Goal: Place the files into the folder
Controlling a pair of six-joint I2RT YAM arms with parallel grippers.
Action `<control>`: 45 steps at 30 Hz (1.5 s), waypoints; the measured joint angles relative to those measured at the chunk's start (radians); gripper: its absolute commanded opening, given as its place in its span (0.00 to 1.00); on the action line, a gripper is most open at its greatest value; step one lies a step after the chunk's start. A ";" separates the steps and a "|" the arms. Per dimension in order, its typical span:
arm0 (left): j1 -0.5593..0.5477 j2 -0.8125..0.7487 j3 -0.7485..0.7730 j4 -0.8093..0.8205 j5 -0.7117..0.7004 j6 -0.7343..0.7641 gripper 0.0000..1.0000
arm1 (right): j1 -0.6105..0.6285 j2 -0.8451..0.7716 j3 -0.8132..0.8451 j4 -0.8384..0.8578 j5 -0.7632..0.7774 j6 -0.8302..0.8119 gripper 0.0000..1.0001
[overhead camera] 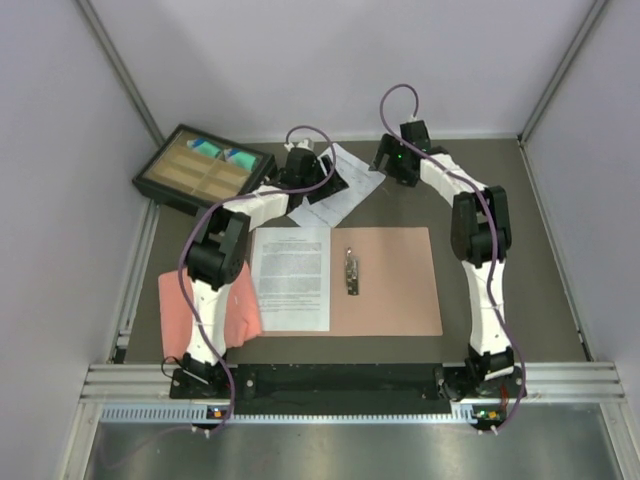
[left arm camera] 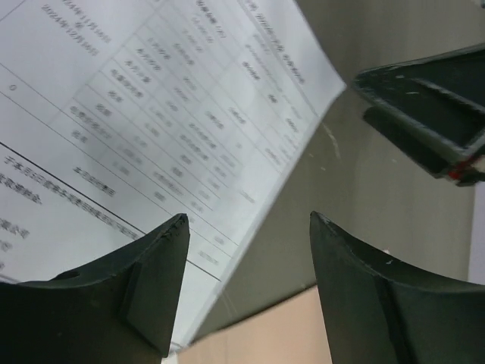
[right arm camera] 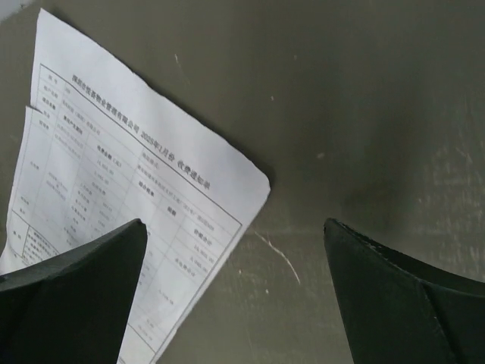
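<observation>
One file, the dense-text sheet (overhead camera: 290, 278), already lies on the left half of the open folder (overhead camera: 390, 280), just left of its metal clip (overhead camera: 351, 270). The other, the table sheet (overhead camera: 350, 185), is left to do. It lies skewed on the tabletop (overhead camera: 480, 180), close to the folder's far edge. Both arms reach to the far side over it. The left gripper (left arm camera: 248, 216) hangs low above an edge of the sheet, fingers apart and holding nothing. The right gripper (right arm camera: 233, 221) hovers at the sheet's right corner, jaws spread wide and empty. Lifting this sheet looks like the step in hand.
</observation>
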 measured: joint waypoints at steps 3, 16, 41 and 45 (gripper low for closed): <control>0.017 0.084 0.028 0.032 0.005 -0.008 0.69 | 0.000 0.056 0.078 -0.013 0.000 -0.001 0.98; 0.043 0.186 0.049 0.200 0.060 -0.129 0.66 | -0.004 0.168 0.218 0.009 -0.119 0.019 0.94; 0.051 0.228 0.030 0.334 0.171 -0.236 0.66 | 0.011 -0.021 -0.310 0.541 -0.343 0.310 0.77; 0.051 0.230 0.029 0.342 0.179 -0.238 0.66 | 0.013 -0.021 -0.344 0.594 -0.324 0.343 0.61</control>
